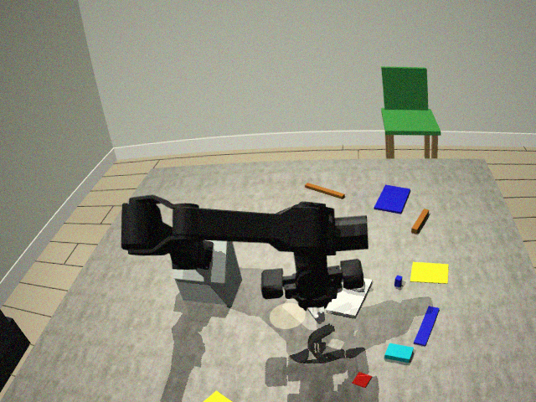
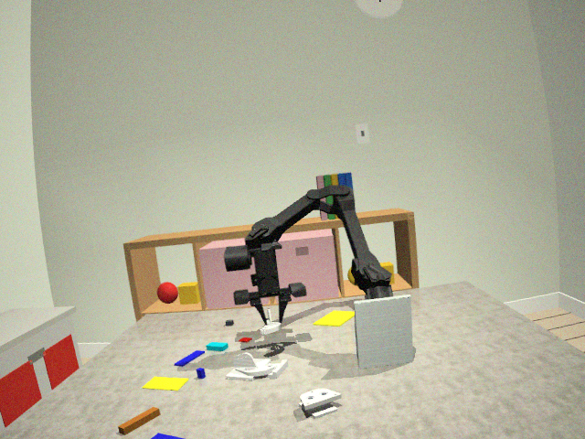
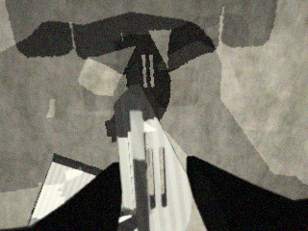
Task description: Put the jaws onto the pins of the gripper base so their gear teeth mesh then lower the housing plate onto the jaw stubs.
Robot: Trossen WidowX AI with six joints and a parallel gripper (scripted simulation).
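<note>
One white plastic-looking jaw with two slots [image 1: 317, 312] [image 2: 271, 328] [image 3: 172, 192] is gripped by the black claw [image 1: 319, 307] [image 2: 271, 323] [image 3: 154, 166], raised above the surface [image 1: 130, 358] [image 2: 453, 340] [image 3: 260, 125]. The flat white gripper base [image 1: 346, 305] [image 2: 239, 376] [image 3: 60, 192] lies rightward in the top view — its long axis (partly hidden) cannot be told. The jaw's length runs up-down in the wrist view.

Gray-green walls [image 1: 268, 64] [image 2: 212, 94] meet a white baseboard [image 1: 260, 140]. Tan plank flooring [image 1: 93, 203] [image 2: 547, 312] borders the table. A green chair [image 1: 404, 88] stands at upper right of the top view. Exterior view: a wooden shelf unit [image 2: 409, 250] spans the center; a red-fronted cabinet [image 2: 37, 314] occupies lower left.
</note>
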